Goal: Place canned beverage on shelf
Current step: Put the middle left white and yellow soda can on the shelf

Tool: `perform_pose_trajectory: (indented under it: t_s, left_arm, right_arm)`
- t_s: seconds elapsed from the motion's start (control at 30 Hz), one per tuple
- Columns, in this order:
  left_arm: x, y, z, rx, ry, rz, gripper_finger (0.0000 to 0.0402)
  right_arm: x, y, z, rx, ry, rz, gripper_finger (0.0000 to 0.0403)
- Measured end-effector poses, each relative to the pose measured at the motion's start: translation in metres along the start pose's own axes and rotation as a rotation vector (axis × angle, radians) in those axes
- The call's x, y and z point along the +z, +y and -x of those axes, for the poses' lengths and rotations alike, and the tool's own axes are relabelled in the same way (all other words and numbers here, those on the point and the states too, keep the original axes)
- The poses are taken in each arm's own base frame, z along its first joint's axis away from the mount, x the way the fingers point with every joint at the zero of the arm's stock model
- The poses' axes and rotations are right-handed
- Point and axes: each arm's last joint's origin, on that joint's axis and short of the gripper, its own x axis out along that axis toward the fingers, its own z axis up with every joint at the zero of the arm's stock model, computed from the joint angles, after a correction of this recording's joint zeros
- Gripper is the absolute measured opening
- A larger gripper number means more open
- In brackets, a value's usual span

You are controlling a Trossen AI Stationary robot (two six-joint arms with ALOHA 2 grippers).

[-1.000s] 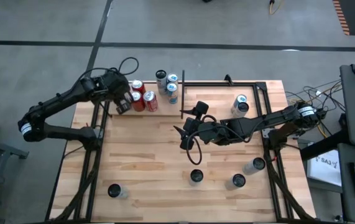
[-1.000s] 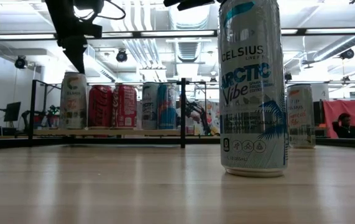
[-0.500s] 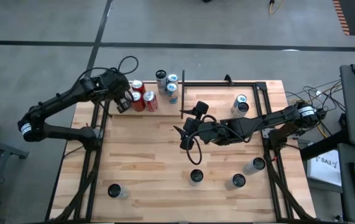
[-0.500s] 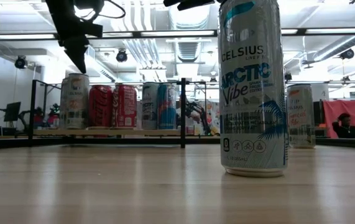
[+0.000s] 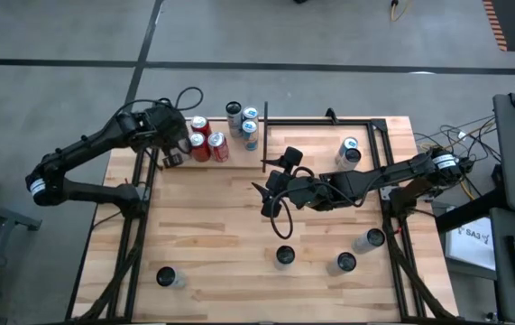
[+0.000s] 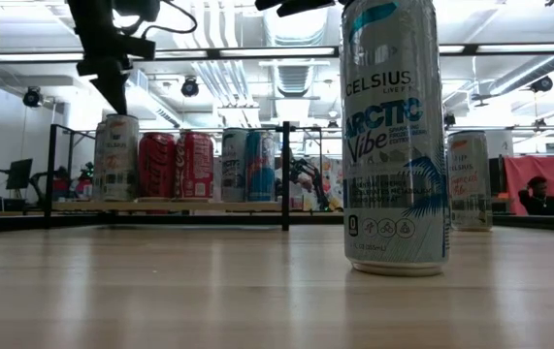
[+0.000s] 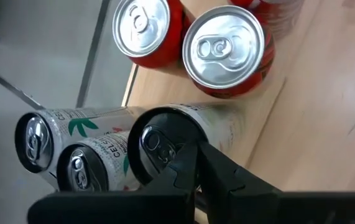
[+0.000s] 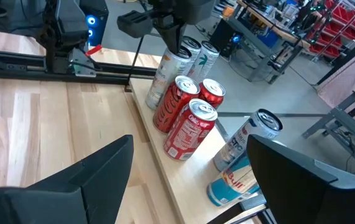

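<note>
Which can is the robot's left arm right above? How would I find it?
Look at the shelf, the pale board at the table's far left corner. Cans stand there in a row, and the white can is at the left end, under the left gripper. Its nearest neighbours are pale too; the red ones are a little farther off.

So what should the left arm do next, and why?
Probably lift the left gripper straight up and away. Its jaws are shut on nothing, and it hangs just over the pale can already standing on the shelf beside the red cans, so going sideways could knock them. The right gripper waits open mid-table.
</note>
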Motion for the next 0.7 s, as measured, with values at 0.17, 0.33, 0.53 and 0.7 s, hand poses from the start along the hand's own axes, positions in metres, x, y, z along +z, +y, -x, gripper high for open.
perform_pose_trajectory:
  t_s: [0.17, 0.33, 0.53, 0.7]
  left_arm:
    - [-0.001, 0.0, 0.001, 0.009, 0.007, -0.08, 0.0]
    - [-0.002, 0.002, 0.003, 0.032, 0.009, -0.141, 0.0]
    - [-0.001, 0.002, 0.008, -0.015, -0.027, -0.139, 0.0]
    - [0.002, 0.006, 0.012, 0.027, -0.065, -0.085, 0.0]
  right_arm:
    - [0.0, 0.0, 0.0, 0.0, 0.0, -0.001, 0.0304]
    - [0.0, 0.0, 0.0, 0.0, 0.0, -0.001, 0.0304]
    - [0.0, 0.0, 0.0, 0.0, 0.001, 0.0, 0.0304]
    - [0.0, 0.0, 0.0, 0.0, 0.001, 0.0, 0.0304]
